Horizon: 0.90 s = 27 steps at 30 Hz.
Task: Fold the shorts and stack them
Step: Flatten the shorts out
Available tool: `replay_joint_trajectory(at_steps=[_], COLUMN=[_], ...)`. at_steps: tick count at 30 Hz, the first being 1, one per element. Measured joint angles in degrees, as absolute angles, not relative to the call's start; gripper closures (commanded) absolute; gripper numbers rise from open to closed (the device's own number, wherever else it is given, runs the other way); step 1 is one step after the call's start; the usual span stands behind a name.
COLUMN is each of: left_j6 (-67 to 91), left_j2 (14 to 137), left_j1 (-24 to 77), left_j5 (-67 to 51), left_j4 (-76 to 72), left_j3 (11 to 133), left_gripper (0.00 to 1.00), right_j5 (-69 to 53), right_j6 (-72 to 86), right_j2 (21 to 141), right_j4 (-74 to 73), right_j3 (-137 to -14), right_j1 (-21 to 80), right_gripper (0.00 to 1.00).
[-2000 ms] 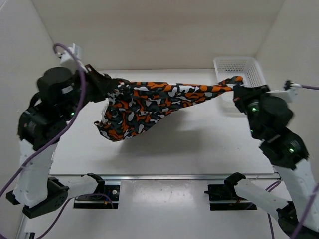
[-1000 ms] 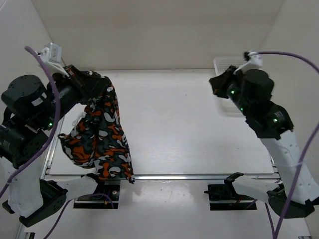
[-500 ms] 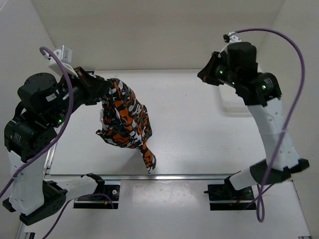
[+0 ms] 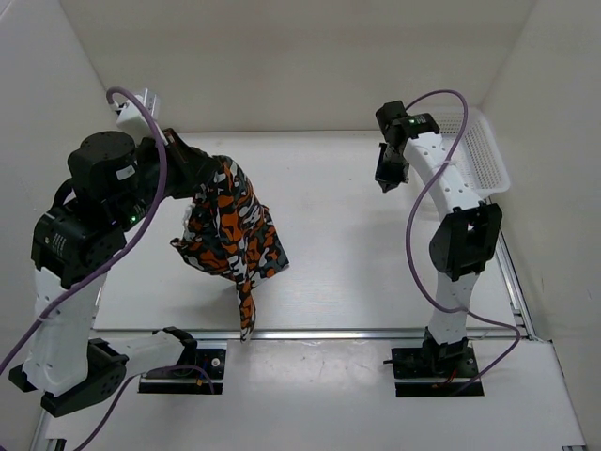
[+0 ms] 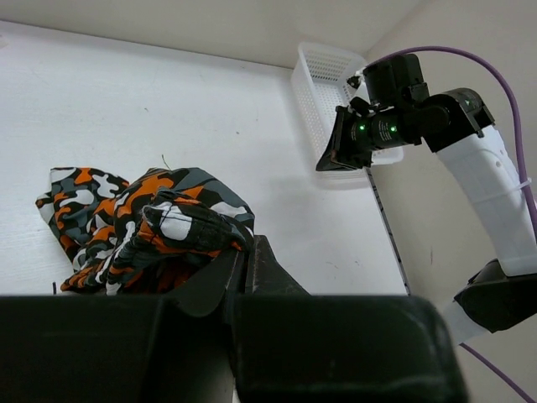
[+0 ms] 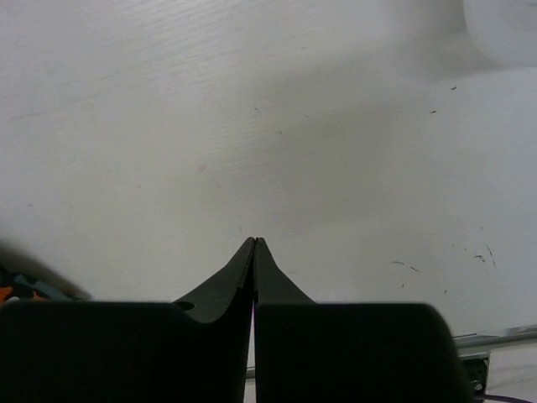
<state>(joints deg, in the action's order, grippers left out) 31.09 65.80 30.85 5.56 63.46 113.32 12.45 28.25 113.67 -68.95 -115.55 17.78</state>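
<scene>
Left gripper [image 4: 208,171] clamped on the orange-grey camo shorts [image 4: 230,230], which hang off the table [image 4: 357,263].
Shorts are bunched and dangle over the table's left half, with the lowest tip near the front edge. In the left wrist view the fingers pinch a fold of the fabric. Right gripper [image 4: 388,180] hangs over the far right part of the table near the white basket [image 4: 481,150], well apart from the shorts, its jaws pressed together with nothing between them.

Orange camouflage shorts [image 5: 126,210] tight in the left tool [image 5: 247,248], white basket [image 5: 323,71] beyond.
</scene>
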Motion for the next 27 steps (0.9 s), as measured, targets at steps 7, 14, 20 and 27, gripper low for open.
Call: replay_joint_trajectory(at_steps=[7,14,20,27], left_j6=[31.1,31.1,31.1,31.1], left_j2=[66.8,67.0,67.1,68.9], left_j1=[30.9,30.9,30.9,30.9], left_j5=[5.6,5.6,5.6,5.8], left_j4=[63.4,63.4,63.4,63.4], left_j3=[112.8,111.8,111.5,111.5], left_gripper=[0.89,0.89,0.89,0.89], right_j5=[13.5,13.6,10.3,5.4], right_j6=[28.3,28.0,25.5,23.9], right_j2=[114.9,114.9,110.8,86.4], right_j4=[-70.7,-70.6,-66.2,-50.3], right_j3=[-115.4,-114.0,-108.0,-86.5], right_j1=[17.3,17.3,18.1,39.9], right_gripper=[1.0,1.0,0.55,0.15])
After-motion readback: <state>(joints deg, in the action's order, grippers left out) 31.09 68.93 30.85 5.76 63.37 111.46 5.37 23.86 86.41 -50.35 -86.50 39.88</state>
